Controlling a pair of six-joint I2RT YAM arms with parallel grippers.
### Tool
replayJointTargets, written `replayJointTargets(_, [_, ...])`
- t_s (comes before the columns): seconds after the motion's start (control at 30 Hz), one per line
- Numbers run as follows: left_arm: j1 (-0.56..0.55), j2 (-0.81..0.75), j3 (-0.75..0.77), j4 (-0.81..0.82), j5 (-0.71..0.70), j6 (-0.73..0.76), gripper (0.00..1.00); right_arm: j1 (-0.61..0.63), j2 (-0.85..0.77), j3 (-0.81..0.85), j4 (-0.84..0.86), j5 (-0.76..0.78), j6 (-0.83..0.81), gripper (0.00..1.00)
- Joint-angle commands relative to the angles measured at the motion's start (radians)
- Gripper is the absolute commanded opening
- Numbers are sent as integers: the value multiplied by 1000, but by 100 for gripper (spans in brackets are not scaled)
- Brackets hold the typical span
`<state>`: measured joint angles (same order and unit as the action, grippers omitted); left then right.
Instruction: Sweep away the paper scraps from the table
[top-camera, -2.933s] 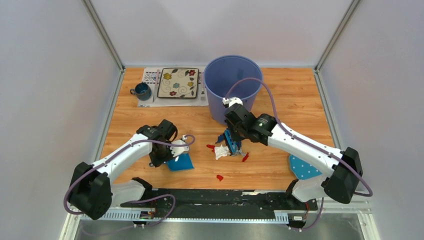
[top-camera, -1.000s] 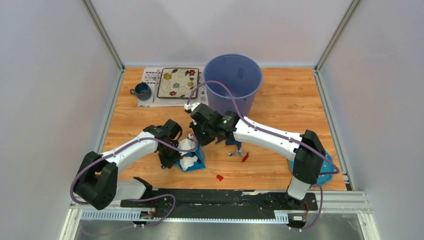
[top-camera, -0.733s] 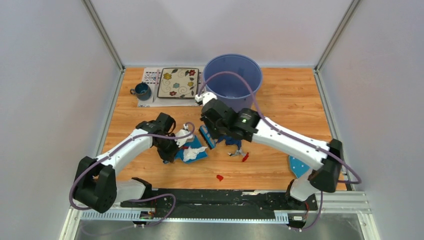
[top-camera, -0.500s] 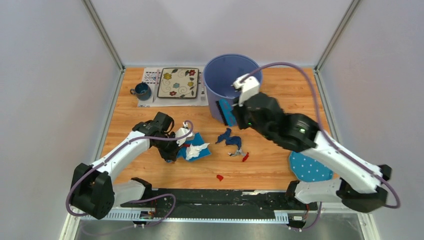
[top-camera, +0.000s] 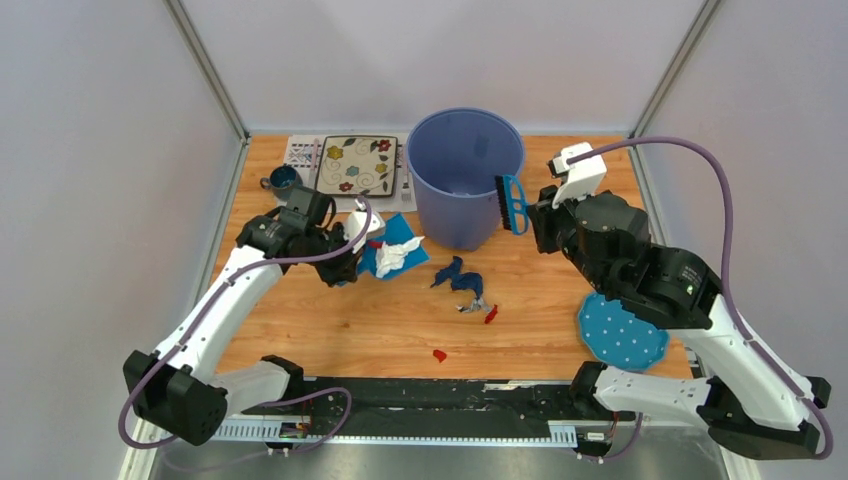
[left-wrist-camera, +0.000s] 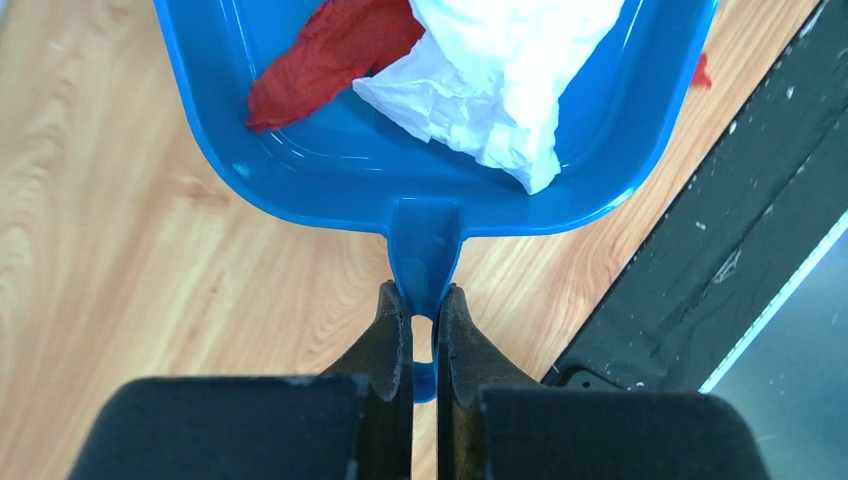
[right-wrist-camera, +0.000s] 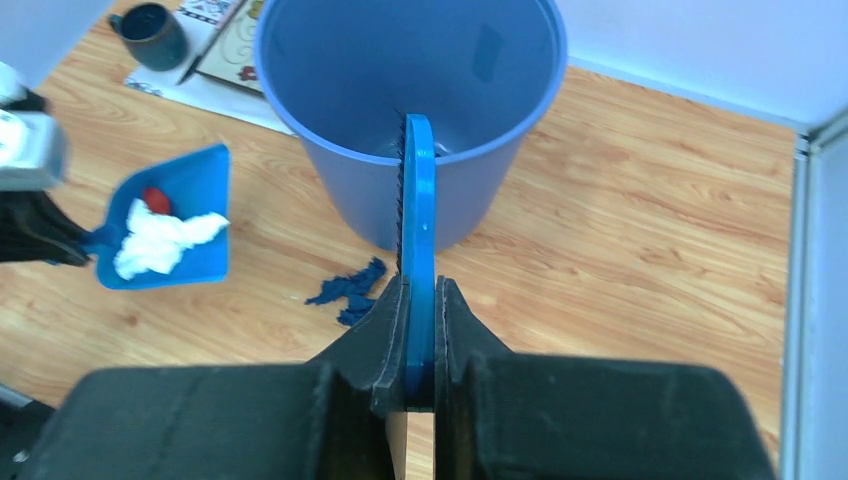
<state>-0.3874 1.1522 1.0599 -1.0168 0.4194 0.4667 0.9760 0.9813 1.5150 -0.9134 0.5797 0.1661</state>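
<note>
My left gripper (top-camera: 356, 262) (left-wrist-camera: 424, 300) is shut on the handle of a blue dustpan (top-camera: 385, 232) (left-wrist-camera: 300, 170), held just left of the blue bin (top-camera: 465, 190). The pan holds a white paper scrap (top-camera: 400, 256) (left-wrist-camera: 500, 80) and a red scrap (left-wrist-camera: 330, 55). My right gripper (top-camera: 538, 217) (right-wrist-camera: 422, 290) is shut on a blue brush (top-camera: 512, 203) (right-wrist-camera: 418, 200), raised by the bin's right rim. Dark blue scraps (top-camera: 455, 277) (right-wrist-camera: 350, 285), a silver-grey bit (top-camera: 470, 306) and red bits (top-camera: 490, 315) (top-camera: 439, 354) lie on the table (top-camera: 560, 300).
The bin (right-wrist-camera: 340, 200) stands at the back centre. A flowered plate (top-camera: 357, 165) on a patterned placemat (top-camera: 300, 150) and a dark mug (top-camera: 285, 182) sit at the back left. A blue polka-dot cloth (top-camera: 622, 335) lies at the front right. Metal frame rails edge the table.
My left arm has carried the dustpan with the white and red scraps back and up toward the bin. My right arm has swung the brush from the scraps to the bin's right side.
</note>
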Motion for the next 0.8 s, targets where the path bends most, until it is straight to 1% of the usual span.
replayJointTargets(0.0, [4,6,159,-80,-2,-34,0,-40,-15,-1,-7,46,-31,0])
replayJointTargets(0.13, [5,58,293,-131,-42,-34,0,-77,-15,-10,-8,46,-43,0])
replayJointTargets(0.27, [5,147,428,-186,-65,-37,0,-108,-23,-21,-8,42,-43,0])
replayJointTargets(0.37, [5,204,569,-216,-80,-36,0,-132,-33,-32,-8,16,-42,0])
replayJointTargets(0.43, [4,228,618,-224,-97,-36,0,-143,-43,-44,-12,12,-39,0])
replayJointTargets(0.47, [5,254,668,-230,-100,-36,0,-148,-44,-47,-15,11,-37,0])
replayJointTargets(0.57, [4,311,745,-264,-90,-37,0,-157,-49,-55,-21,6,-39,0])
replayJointTargets(0.73, [5,391,880,-250,-88,-74,0,-175,-52,-64,-21,2,-45,0])
replayJointTargets(0.77, [5,429,902,-234,-91,-83,0,-180,-50,-67,-21,2,-45,0])
